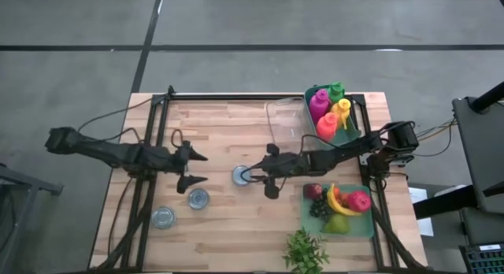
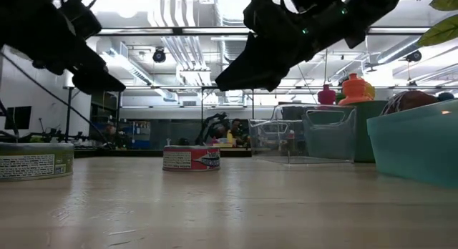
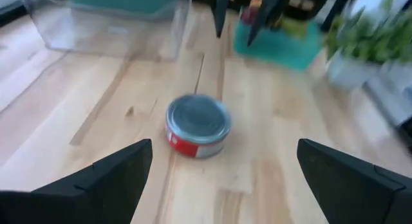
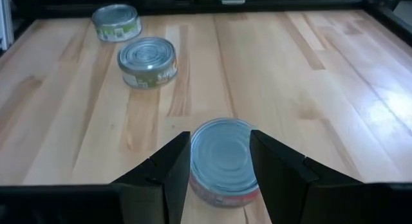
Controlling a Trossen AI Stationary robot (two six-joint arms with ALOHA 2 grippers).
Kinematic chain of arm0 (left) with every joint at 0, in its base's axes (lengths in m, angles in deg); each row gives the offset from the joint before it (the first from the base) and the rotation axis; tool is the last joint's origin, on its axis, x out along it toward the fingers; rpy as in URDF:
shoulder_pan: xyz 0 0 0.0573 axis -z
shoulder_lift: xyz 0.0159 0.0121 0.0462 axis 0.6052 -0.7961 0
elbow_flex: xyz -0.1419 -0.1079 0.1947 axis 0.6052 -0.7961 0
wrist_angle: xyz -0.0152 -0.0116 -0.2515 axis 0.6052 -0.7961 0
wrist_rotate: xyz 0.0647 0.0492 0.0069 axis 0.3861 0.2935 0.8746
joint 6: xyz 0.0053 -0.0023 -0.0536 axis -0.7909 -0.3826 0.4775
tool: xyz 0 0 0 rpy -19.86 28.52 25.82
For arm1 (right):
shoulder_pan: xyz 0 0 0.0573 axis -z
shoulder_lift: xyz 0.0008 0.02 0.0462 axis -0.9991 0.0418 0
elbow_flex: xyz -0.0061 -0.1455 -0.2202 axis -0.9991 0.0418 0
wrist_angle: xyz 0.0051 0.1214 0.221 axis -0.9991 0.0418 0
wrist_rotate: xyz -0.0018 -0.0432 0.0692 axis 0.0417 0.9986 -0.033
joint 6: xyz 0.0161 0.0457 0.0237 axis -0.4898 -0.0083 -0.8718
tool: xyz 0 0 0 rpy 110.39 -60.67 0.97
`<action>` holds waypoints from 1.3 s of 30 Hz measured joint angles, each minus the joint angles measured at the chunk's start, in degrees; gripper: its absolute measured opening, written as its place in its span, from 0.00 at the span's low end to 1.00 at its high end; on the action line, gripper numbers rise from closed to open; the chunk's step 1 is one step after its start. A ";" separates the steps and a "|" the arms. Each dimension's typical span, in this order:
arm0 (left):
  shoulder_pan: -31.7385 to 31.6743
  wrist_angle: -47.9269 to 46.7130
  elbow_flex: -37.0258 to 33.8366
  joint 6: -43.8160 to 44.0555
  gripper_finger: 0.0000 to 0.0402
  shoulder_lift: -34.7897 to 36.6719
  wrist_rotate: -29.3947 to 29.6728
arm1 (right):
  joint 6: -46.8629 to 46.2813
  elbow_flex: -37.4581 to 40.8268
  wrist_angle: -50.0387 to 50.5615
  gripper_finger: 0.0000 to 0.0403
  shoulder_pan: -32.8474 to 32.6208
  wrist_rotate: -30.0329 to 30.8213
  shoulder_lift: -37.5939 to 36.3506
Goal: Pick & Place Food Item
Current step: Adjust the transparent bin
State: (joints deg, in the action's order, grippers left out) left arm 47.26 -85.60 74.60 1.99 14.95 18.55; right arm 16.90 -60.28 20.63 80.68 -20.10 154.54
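While the left gripper (image 1: pixel 197 168) hangs with fingers wide apart, the right gripper (image 4: pixel 219 165) hovers well above the red-labelled can (image 4: pixel 223 158). Its fingers do not clamp the can; the can sits mid-table (image 1: pixel 228 219).

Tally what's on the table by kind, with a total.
Round metal food cans: 3 (red-labelled, green-labelled, third)
Teal plastic bins: 2 (bottle bin, fruit bin)
Clear plastic container: 1
Small green potted plant: 1
Total: 7

Bright overhead light, L-wrist view blurred
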 joint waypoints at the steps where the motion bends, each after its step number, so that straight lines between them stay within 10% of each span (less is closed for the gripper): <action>1: 0.01 -1.18 1.44 -0.65 0.97 -2.16 0.00 | -0.02 0.11 0.22 0.39 -0.02 -0.01 0.06; 18: -0.04 -3.44 14.83 -8.87 0.97 -31.88 5.49 | -0.17 4.26 -0.41 0.39 -0.23 -0.01 0.06; 39: -0.04 1.13 14.85 1.26 0.97 -38.15 12.23 | -0.15 4.37 -0.37 0.39 -0.19 -0.01 0.04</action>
State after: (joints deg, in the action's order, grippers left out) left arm 47.22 -84.47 89.45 3.25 -23.20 30.77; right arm 16.74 -55.92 20.26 80.49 -20.11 154.58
